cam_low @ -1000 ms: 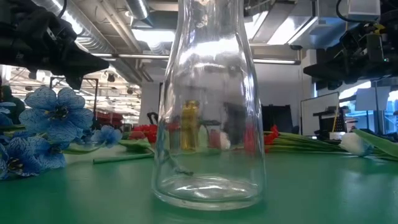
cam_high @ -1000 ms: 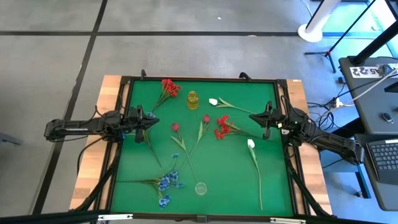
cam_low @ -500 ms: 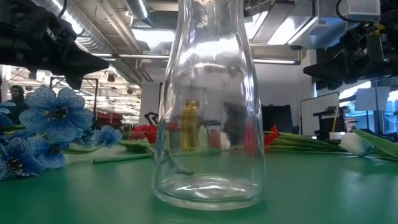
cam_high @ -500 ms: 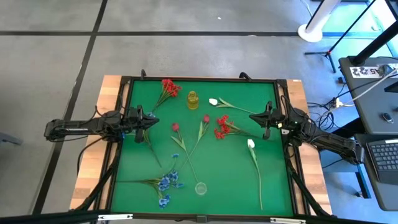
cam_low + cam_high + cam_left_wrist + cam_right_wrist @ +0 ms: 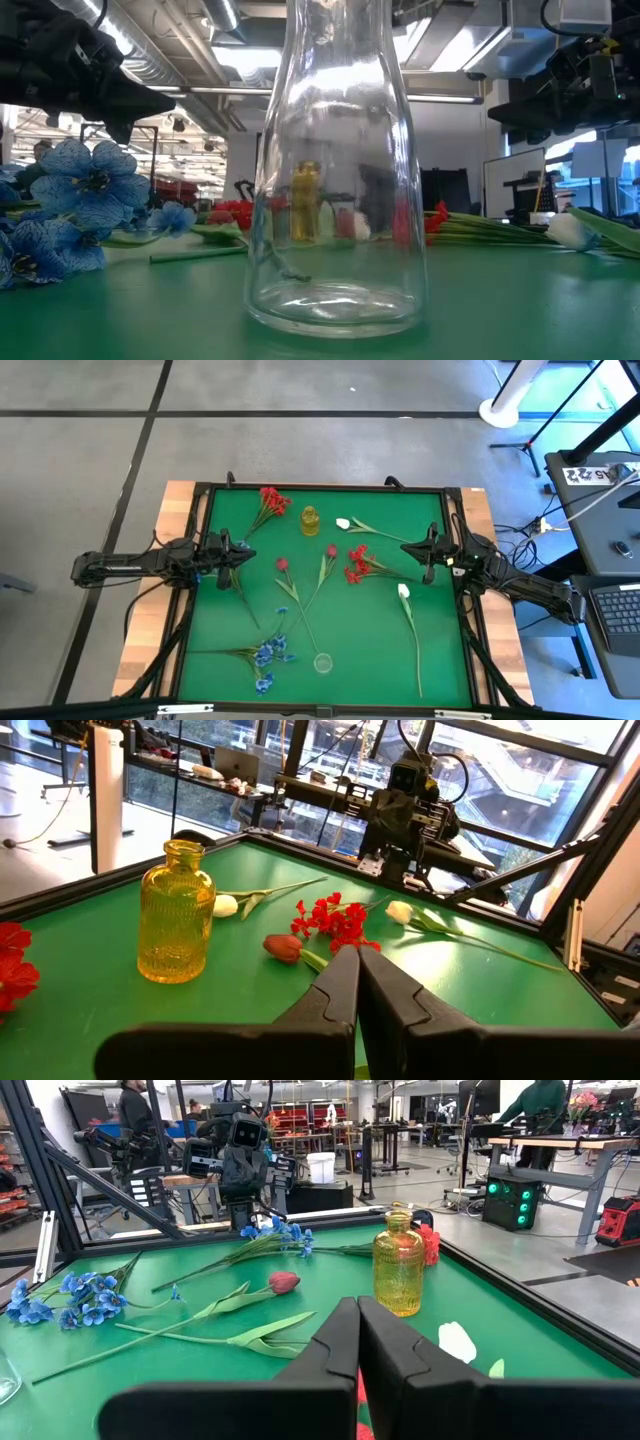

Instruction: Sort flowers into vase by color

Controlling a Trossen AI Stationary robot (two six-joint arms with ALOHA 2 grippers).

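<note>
Flowers lie scattered flat across the green mat (image 5: 380, 650), none of them in a vase yet. A red cluster (image 5: 271, 499) sits near the far edge beside the small yellow bottle (image 5: 310, 520), with a white bud (image 5: 343, 523) on the bottle's other side. Two single red buds (image 5: 283, 564) and (image 5: 331, 550) lie in the middle with their stems crossing, another red cluster (image 5: 356, 563) is just to their right, a second white bud (image 5: 404, 592) trails a long stem toward the near edge, and the blue clusters (image 5: 268, 652) lie near the front, just beside the clear glass vase (image 5: 322, 662).

From where I stand these look like light, artificial things: thin wiry stems that should bend a little but spring back, with soft heads that would crush or snag if pinched. I'd take each one on the bare stem, somewhere below the head and clear of the leaves, so it hangs head-up and the tail end can be steered into a narrow neck. The crossed stems in the middle could drag a neighbour along. Both vases look tippy, the glass one especially.

The left gripper (image 5: 357, 982) hovers at the left edge of the mat, fingers pressed together and holding nothing. The right gripper (image 5: 357, 1335) waits at the right edge, likewise closed and empty.
</note>
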